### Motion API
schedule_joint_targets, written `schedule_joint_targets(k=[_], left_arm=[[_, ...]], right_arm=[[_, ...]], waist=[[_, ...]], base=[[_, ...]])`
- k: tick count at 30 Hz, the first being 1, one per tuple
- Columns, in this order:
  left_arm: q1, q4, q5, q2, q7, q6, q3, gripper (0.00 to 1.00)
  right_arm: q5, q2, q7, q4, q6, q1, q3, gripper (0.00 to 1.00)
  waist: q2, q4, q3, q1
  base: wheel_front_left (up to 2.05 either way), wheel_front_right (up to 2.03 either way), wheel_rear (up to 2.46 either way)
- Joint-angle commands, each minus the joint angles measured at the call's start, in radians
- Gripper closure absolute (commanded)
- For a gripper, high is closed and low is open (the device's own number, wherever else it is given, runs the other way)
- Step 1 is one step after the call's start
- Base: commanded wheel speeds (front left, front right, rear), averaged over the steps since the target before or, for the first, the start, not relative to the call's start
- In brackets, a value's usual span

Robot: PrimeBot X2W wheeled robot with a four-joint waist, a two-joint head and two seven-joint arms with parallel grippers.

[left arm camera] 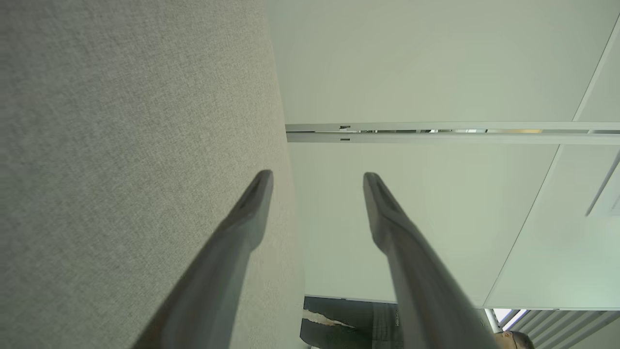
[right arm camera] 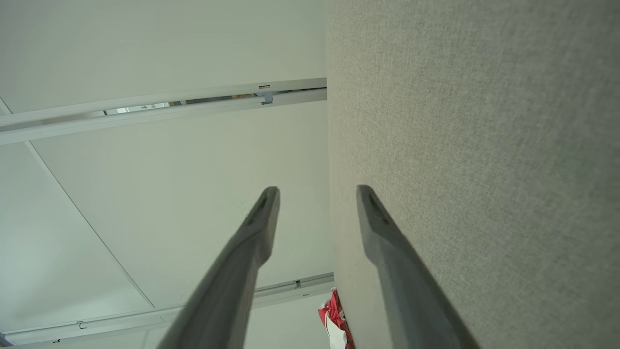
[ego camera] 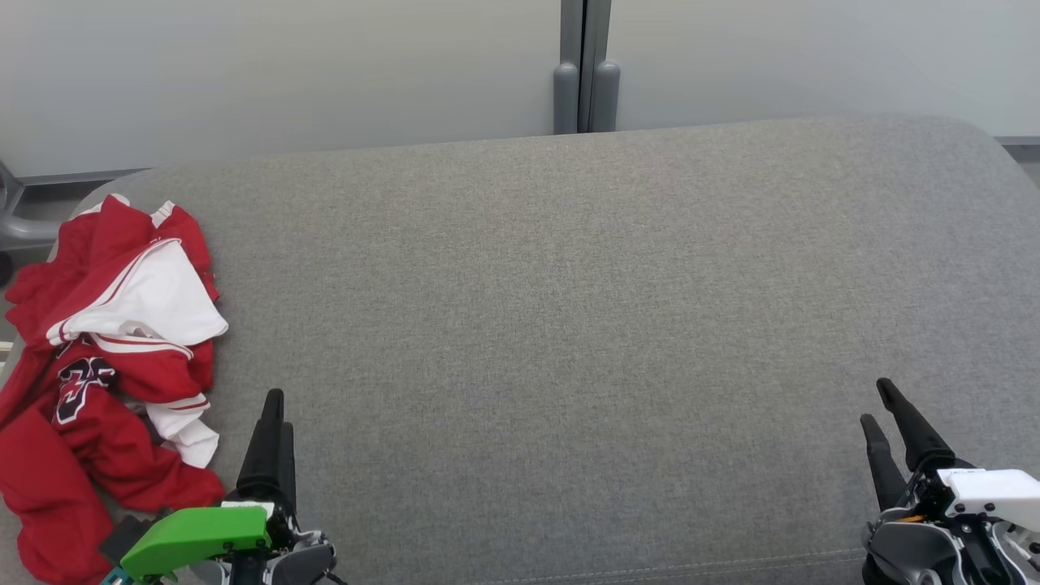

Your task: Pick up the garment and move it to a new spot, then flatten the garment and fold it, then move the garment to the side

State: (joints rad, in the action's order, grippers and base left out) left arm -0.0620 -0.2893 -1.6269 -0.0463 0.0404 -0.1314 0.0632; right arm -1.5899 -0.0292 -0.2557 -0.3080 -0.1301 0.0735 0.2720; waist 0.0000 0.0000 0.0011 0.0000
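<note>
Locate crumpled red-and-white garment (ego camera: pixel 106 366) at 9 o'clock on grey cushion (ego camera: pixel 569 325), just beside left gripper (ego camera: pixel 279 414) at 7 o'clock. Note right gripper (ego camera: pixel 874 402) at 4 o'clock. Confirm both spread open, gripping nothing.

Grey fabric surface (ego camera: pixel 569 325), pale wall panels (ego camera: pixel 284 73), grey vertical post (ego camera: pixel 585 65)

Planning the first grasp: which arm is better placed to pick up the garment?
Left. The garment lies crumpled at the left edge of the grey cushion, beside the open left gripper; the right gripper, also open, sits far across it.
</note>
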Motion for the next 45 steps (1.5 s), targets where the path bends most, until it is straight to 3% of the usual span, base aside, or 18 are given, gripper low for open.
schedule_joint_targets(k=[1, 8, 15, 37, 45], left_arm=[[-0.016, 0.024, 0.007, 0.000, 0.007, 0.000, 0.002, 0.00], [-0.005, 0.047, 0.055, -0.001, 0.028, 0.006, 0.004, 0.00], [0.001, 0.081, 0.158, -0.001, 0.048, 0.026, 0.004, 0.00], [0.039, 0.162, 0.680, -0.017, 0.100, 0.093, 0.020, 0.00], [0.057, 0.171, 0.830, -0.037, 0.115, 0.122, 0.031, 0.00]], right_arm=[[0.008, -0.008, 0.015, 0.021, 0.000, 0.017, -0.013, 0.00], [0.048, -0.010, 0.064, 0.036, 0.000, 0.009, -0.050, 0.00], [0.164, -0.012, 0.109, 0.068, 0.000, 0.005, -0.079, 0.00], [0.678, -0.015, 0.232, 0.195, 0.000, -0.020, -0.173, 0.00], [0.806, -0.016, 0.265, 0.212, 0.000, -0.025, -0.213, 0.00]], waist=[[0.0000, 0.000, 0.000, 0.0000], [0.0000, 0.000, -0.001, 0.0000], [0.0000, 0.001, -0.002, 0.0000], [0.0000, 0.004, -0.007, 0.0000], [0.0000, 0.006, -0.008, 0.0000]], base=[[0.00, 0.00, 0.00], [0.00, 0.00, 0.00], [0.00, 0.00, 0.00], [0.00, 0.00, 0.00], [0.00, 0.00, 0.00]])
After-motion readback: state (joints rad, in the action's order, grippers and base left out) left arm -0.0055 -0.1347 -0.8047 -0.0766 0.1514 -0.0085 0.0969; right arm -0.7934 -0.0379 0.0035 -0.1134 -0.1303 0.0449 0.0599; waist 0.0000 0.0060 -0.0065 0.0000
